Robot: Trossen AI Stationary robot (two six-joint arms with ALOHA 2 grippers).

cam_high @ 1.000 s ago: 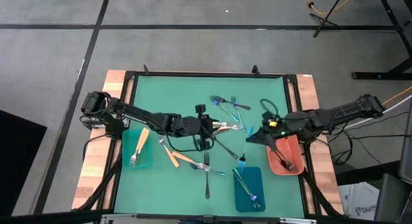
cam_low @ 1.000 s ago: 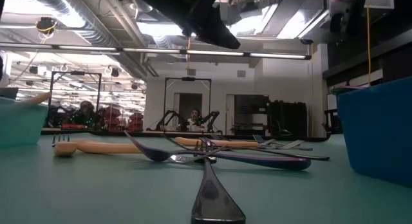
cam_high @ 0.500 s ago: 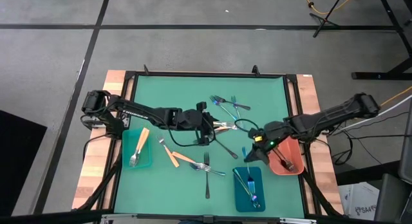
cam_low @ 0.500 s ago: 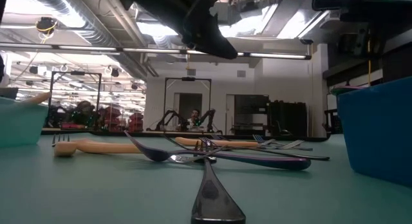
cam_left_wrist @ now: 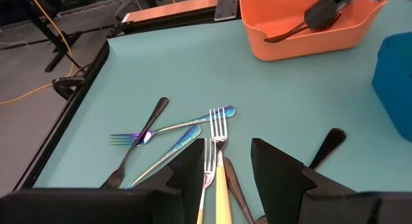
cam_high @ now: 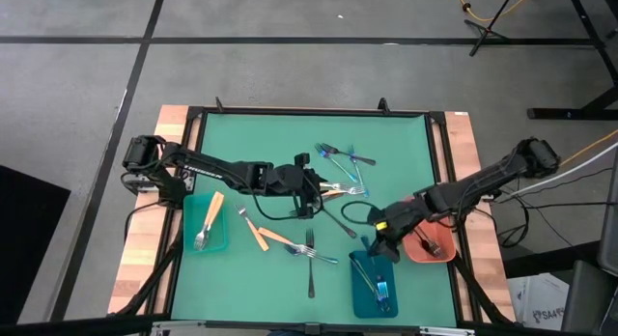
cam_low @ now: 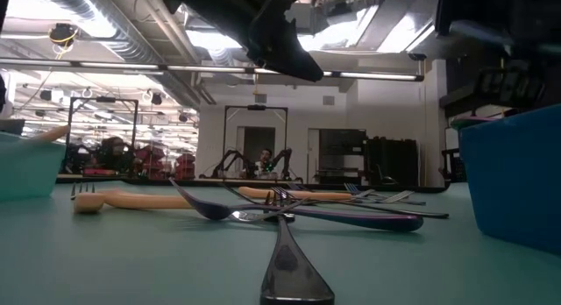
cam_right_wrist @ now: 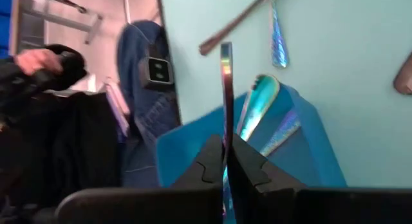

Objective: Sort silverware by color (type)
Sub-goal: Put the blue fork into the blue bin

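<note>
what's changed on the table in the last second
The right gripper, shut on an iridescent utensil, swung from mid-table to over the blue tray. The left gripper stayed open over the tan-handled forks. Loose silverware and the other trays haven't moved.

A green table [cam_high: 290, 133] filled the middle of the high view, wooden boards [cam_high: 135, 249] along its left and right edges. Three trays sat along its lower part: a teal tray [cam_high: 190, 241] at lower left, a blue tray [cam_high: 359, 302] at lower centre-right, an orange tray [cam_high: 417, 250] just right of that. Grey floor [cam_high: 290, 75] lay above, a yellow cable [cam_high: 483, 8] at upper right.
</note>
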